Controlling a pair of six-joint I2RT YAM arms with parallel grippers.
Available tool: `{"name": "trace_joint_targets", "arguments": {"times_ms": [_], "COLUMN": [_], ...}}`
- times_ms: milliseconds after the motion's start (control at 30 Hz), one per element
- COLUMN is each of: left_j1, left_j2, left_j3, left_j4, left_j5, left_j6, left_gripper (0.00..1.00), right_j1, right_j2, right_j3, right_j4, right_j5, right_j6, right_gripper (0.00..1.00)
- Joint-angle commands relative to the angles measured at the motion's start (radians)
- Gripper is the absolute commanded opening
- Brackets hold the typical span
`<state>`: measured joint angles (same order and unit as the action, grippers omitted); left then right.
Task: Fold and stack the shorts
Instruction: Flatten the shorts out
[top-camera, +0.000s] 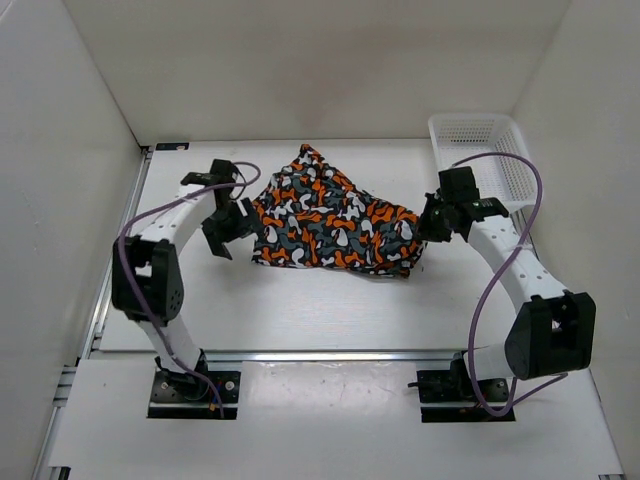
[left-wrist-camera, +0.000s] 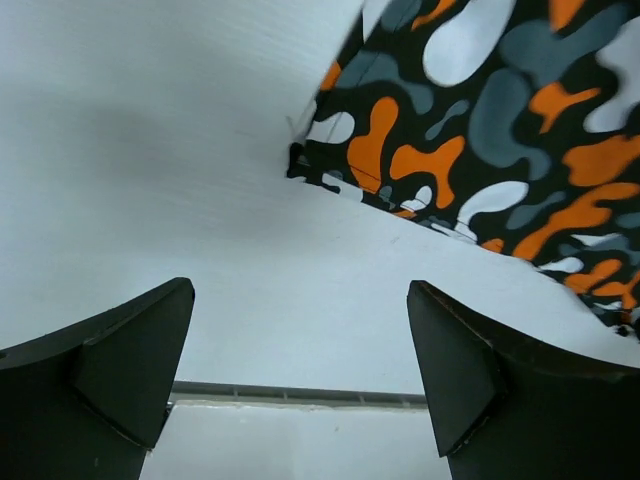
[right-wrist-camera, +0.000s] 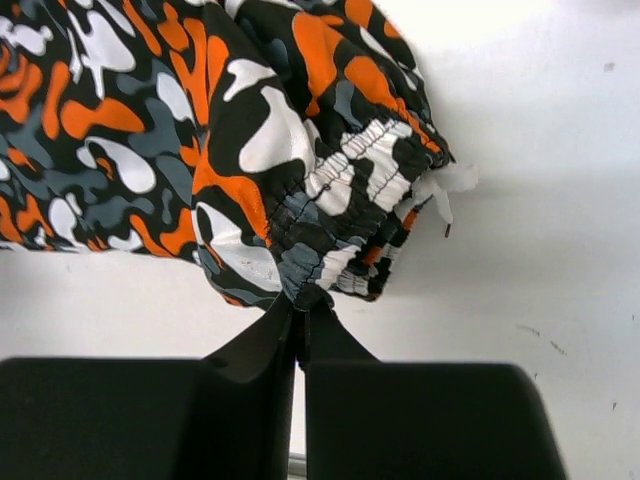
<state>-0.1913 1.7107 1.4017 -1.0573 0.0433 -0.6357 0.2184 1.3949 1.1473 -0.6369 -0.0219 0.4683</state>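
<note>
The shorts (top-camera: 330, 222), printed with orange, white, grey and black blotches, lie rumpled in the middle of the white table. My right gripper (top-camera: 428, 226) is shut on their elastic waistband at the right end; in the right wrist view the gripper (right-wrist-camera: 303, 308) pinches the gathered waistband (right-wrist-camera: 330, 250) of the shorts, with a white drawstring (right-wrist-camera: 440, 190) hanging out. My left gripper (top-camera: 228, 232) is open and empty just left of the shorts' left edge. In the left wrist view the gripper (left-wrist-camera: 300, 370) has its jaws wide apart, and the hem corner (left-wrist-camera: 300, 165) of the shorts lies ahead of them.
A white plastic mesh basket (top-camera: 480, 150) stands at the back right corner, just behind the right arm. White walls enclose the table on the left, back and right. A metal rail (top-camera: 330, 355) runs along the table's near edge.
</note>
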Motion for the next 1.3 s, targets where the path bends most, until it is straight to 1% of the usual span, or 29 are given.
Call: {"name": "trace_joint_targets", "arguments": {"times_ms": [0, 100, 133, 333, 433, 500, 600, 633, 700, 733, 767, 833, 867, 900, 933, 967, 1033, 1067, 1167, 1200, 1233, 1267], "left_j1": [-0.049, -0.069, -0.069, -0.069, -0.069, -0.069, -0.069, -0.069, -0.069, -0.069, -0.069, -0.069, -0.059, -0.059, -0.059, -0.059, -0.037, -0.037, -0.013, -0.013, -0.013, -0.013], "left_j2": [0.099, 0.157, 0.171, 0.288, 0.335, 0.345, 0.372, 0.383, 0.392, 0.392, 0.392, 0.368, 0.328, 0.301, 0.270, 0.201, 0.129, 0.054, -0.055, -0.112, -0.132, -0.147], "left_j3": [-0.049, -0.018, -0.018, 0.023, 0.068, 0.086, 0.124, 0.144, 0.166, 0.189, 0.203, 0.235, 0.265, 0.279, 0.289, 0.301, 0.301, 0.265, 0.186, 0.131, 0.108, 0.086], "left_j4": [0.101, 0.112, 0.138, 0.161, 0.161, 0.161, 0.171, 0.171, 0.171, 0.160, 0.136, 0.102, 0.083, 0.045, 0.027, 0.008, -0.035, -0.035, -0.035, -0.026, -0.026, -0.012], "left_j5": [0.124, 0.124, 0.095, 0.055, 0.055, 0.044, 0.000, 0.000, 0.009, 0.019, 0.020, 0.020, 0.020, 0.004, -0.008, -0.020, -0.031, -0.031, 0.019, 0.035, 0.070, 0.088], "left_j6": [0.025, 0.016, 0.016, -0.004, -0.016, -0.016, -0.025, -0.025, -0.025, -0.015, -0.006, 0.004, 0.004, 0.013, 0.013, 0.013, 0.022, 0.022, 0.022, 0.022, 0.013, 0.013], "left_gripper": [1.00, 1.00, 1.00, 1.00, 0.95, 0.88, 0.81, 0.64, 0.34, 0.20, 0.10, 0.10, 0.10, 0.10, 0.10, 0.10, 0.10, 0.10, 0.10, 0.10, 0.10, 0.10], "right_j1": [0.006, 0.006, 0.006, 0.006, 0.006, 0.006, 0.006, 0.006, 0.006, 0.006, -0.004, -0.004, -0.004, -0.016, -0.016, -0.028, -0.028, -0.028, -0.028, -0.028, -0.028, -0.037], "right_j2": [-0.037, -0.048, -0.048, -0.048, -0.057, -0.057, -0.066, -0.066, -0.066, -0.066, -0.066, -0.057, -0.057, -0.047, -0.037, -0.037, -0.060, -0.086, -0.138, -0.149, -0.158, -0.169], "right_j3": [-0.031, -0.050, -0.050, -0.050, -0.050, -0.050, -0.050, -0.050, -0.050, -0.050, -0.041, -0.031, -0.021, -0.008, 0.017, 0.017, 0.028, 0.006, -0.044, -0.085, -0.109, -0.130], "right_j4": [-0.010, -0.010, -0.010, -0.010, -0.010, -0.020, -0.020, -0.020, -0.020, -0.020, -0.020, -0.020, -0.047, -0.062, -0.079, -0.111, -0.135, -0.144, -0.191, -0.201, -0.201, -0.201], "right_j5": [0.004, 0.004, 0.004, 0.004, 0.004, 0.004, 0.004, 0.004, 0.004, 0.004, 0.004, 0.004, 0.017, 0.039, 0.039, 0.039, 0.039, 0.024, -0.024, -0.048, -0.061, -0.076], "right_j6": [-0.010, -0.010, -0.010, -0.019, -0.019, -0.019, -0.028, -0.028, -0.028, -0.028, -0.028, -0.037, -0.049, -0.060, -0.060, -0.074, -0.085, -0.085, -0.085, -0.064, -0.051, -0.040], "right_gripper": [0.00, 0.00, 0.00, 0.00, 0.00, 0.00, 0.00, 0.00, 0.00, 0.00, 0.00, 0.00, 0.00, 0.02, 0.07, 0.07, 0.05, 0.05, 0.05, 0.07, 0.16, 0.50]}}
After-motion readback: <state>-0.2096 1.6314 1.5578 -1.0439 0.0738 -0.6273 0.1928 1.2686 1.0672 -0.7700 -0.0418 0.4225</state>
